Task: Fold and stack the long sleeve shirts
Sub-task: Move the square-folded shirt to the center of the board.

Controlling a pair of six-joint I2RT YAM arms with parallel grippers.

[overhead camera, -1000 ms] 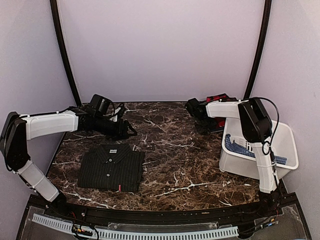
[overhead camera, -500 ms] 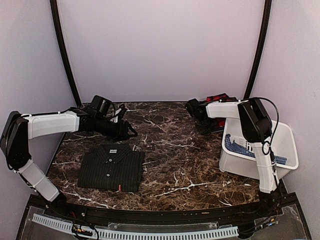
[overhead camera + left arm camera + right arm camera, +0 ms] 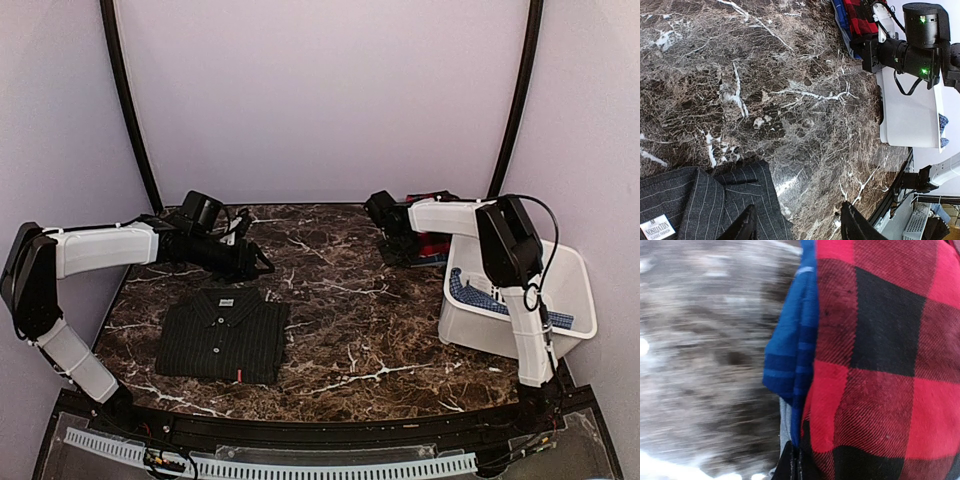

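The dark charcoal pinstripe shirt (image 3: 222,335) lies folded flat at the front left; its collar and label show in the left wrist view (image 3: 685,210). My left gripper (image 3: 256,262) hovers open and empty above the table just beyond the collar, fingers spread (image 3: 800,227). The red-and-black plaid shirt (image 3: 433,241) is folded at the back right with a blue striped cloth (image 3: 790,350). My right gripper (image 3: 384,212) is at its left edge. Its fingers (image 3: 796,466) are shut on the cloth edge where plaid (image 3: 880,365) and blue meet.
A white plastic bin (image 3: 575,290) stands at the right edge with a blue checked cloth (image 3: 480,298) inside. It also shows in the left wrist view (image 3: 910,115). Dark marble table (image 3: 350,300) lies between the two shirts.
My right gripper has moved left and back while the cloth stays sharp in its view and the table blurs. The left arm has barely shifted.
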